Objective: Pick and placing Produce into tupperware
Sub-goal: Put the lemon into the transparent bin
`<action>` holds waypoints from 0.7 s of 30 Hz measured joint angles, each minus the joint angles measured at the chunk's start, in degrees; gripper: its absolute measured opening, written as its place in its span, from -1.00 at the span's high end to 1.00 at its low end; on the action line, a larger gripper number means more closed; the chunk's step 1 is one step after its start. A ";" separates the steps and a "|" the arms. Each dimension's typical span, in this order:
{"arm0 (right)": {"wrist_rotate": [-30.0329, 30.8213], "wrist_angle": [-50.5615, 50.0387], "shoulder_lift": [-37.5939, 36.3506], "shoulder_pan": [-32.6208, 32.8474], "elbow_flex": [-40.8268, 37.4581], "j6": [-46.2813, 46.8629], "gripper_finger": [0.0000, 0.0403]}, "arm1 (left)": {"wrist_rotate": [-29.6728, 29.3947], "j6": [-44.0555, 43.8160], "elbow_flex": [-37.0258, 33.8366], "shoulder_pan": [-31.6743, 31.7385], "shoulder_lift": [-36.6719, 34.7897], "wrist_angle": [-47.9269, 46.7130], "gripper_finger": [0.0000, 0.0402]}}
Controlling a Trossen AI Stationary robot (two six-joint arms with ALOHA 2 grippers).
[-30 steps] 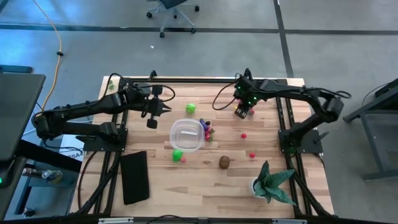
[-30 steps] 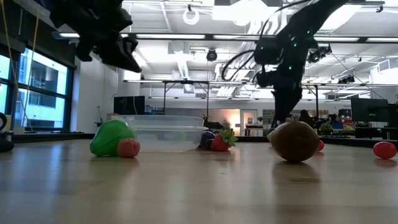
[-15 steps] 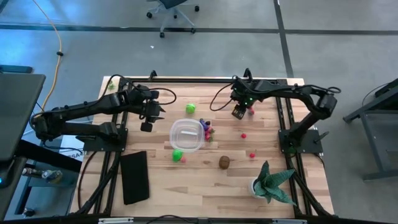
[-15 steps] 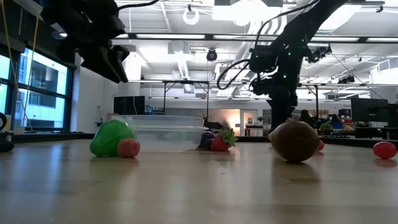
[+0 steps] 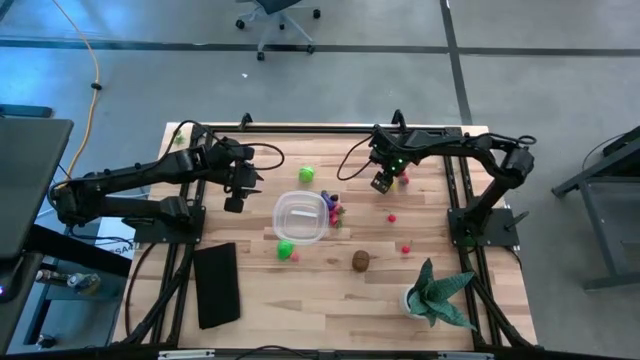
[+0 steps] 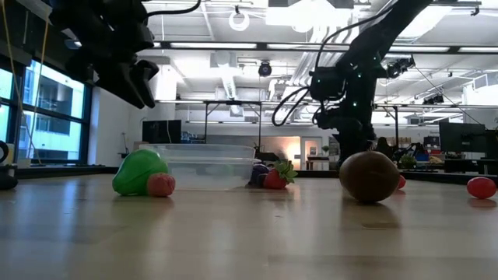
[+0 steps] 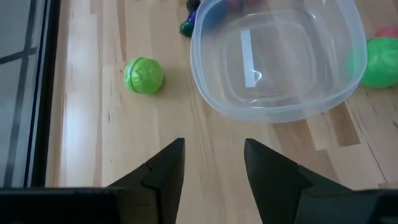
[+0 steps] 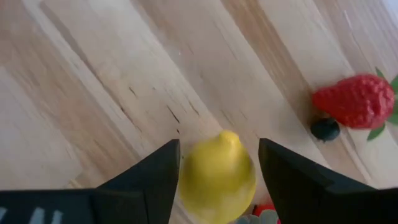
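My right gripper (image 5: 381,183) hangs over the far right part of the table, right of the clear tub (image 5: 301,217), part open over a yellow lemon (image 8: 217,177). My left gripper (image 5: 236,203) is open and hovers left of the tub (image 7: 280,62), touching nothing. A round green fruit (image 7: 143,75) rests on the wood beyond the tub. A strawberry (image 8: 354,99) and a dark berry (image 8: 325,129) lie by the tub's right side. A green pepper (image 5: 286,248) and a small red fruit (image 5: 296,256) sit at the tub's near edge. A brown kiwi (image 5: 360,261) lies nearer. My right gripper has the lemon between the two fingers but does not grip it yet. The fingers point down at the table from above. The lemon rests on the boards, its pointed end away from the wrist.
Small red fruits (image 5: 392,216) (image 5: 406,247) lie right of the tub, another (image 5: 404,180) by my right gripper. A potted plant (image 5: 435,295) stands at the near right corner, a flat black slab (image 5: 216,284) near left. Bare wood lies between kiwi and slab.
My right gripper has come down a short way toward the lemon. My left gripper has drawn back toward the left edge, away from the tub, and turned a little.
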 joint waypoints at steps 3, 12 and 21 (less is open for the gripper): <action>0.39 -1.52 -0.02 0.00 0.00 1.41 -0.05 | 0.00 0.00 0.00 0.00 0.00 -0.47 0.21; 1.69 -5.52 -0.02 0.00 0.00 6.65 -0.05 | 0.00 -0.02 0.00 0.00 0.00 -0.59 0.19; 1.63 -6.09 -0.04 0.00 0.00 10.33 -0.05 | 0.00 -0.03 0.00 0.00 0.00 -0.99 0.11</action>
